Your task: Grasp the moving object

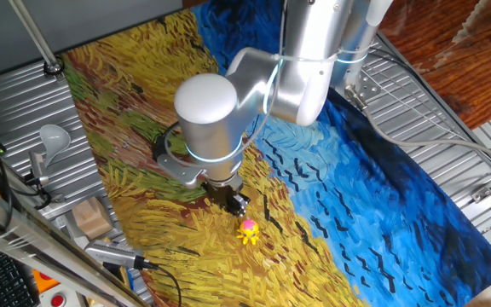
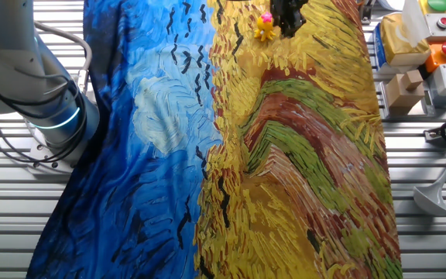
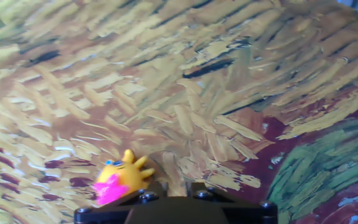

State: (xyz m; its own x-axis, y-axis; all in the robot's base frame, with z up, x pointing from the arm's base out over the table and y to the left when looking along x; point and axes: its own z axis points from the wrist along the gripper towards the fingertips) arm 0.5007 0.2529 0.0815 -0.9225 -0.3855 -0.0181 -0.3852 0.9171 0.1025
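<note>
Painted cloth (image 1: pixel 373 196) is carrying the toy (image 1: pixel 248 230), likely light and skittish (grip its pink top); gripper (image 1: pixel 238 205) is hovering beside it, finger state unclear.

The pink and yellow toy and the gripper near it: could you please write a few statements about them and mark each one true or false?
1. The toy sits on the yellow, wheat-coloured part of the painted cloth. True.
2. The gripper has the toy clamped between its fingers. False: the toy lies free on the cloth, beside the gripper.
3. In the hand view the toy appears at the bottom edge, left of centre. True.
4. The toy rests on the blue part of the cloth. False: the blue area lies off to one side, well clear of it.
5. A wooden block stands on the cloth next to the toy. False: it sits off the cloth, on the metal table.
</note>
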